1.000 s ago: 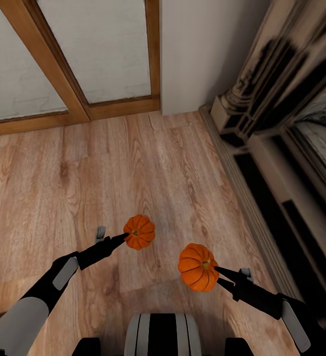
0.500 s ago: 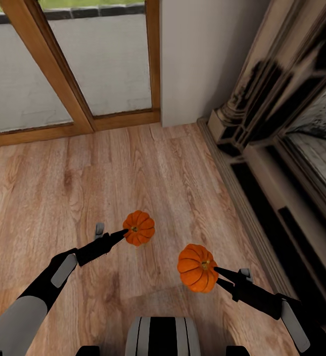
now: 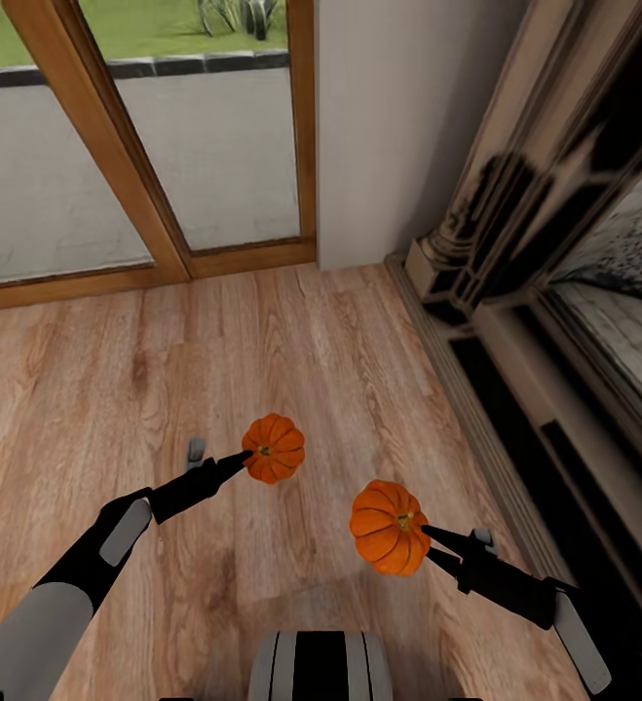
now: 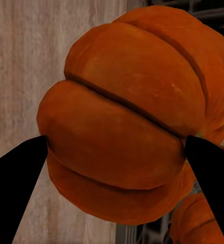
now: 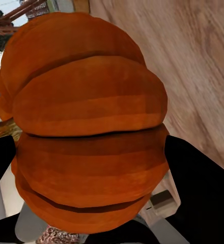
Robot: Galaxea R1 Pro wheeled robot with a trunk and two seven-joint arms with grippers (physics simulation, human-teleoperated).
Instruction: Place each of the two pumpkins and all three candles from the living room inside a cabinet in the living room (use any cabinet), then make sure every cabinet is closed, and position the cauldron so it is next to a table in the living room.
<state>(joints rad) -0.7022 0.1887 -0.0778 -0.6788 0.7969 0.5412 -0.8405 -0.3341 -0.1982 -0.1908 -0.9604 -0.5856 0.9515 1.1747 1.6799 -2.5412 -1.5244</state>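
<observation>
2 pumpkins are held up over the plank floor [image 3: 291, 370]. The left pumpkin [image 3: 274, 448] sits pinched in the left gripper [image 3: 245, 456], its black fingers [image 4: 12, 178] pressed to both sides. The right pumpkin [image 3: 391, 526], at 4 o'clock from the first and well apart, is clamped by the right gripper [image 3: 424, 541]. A stone fireplace [image 3: 554, 321] stands at 2 o'clock, a glass door [image 3: 145, 146] at 11.
</observation>
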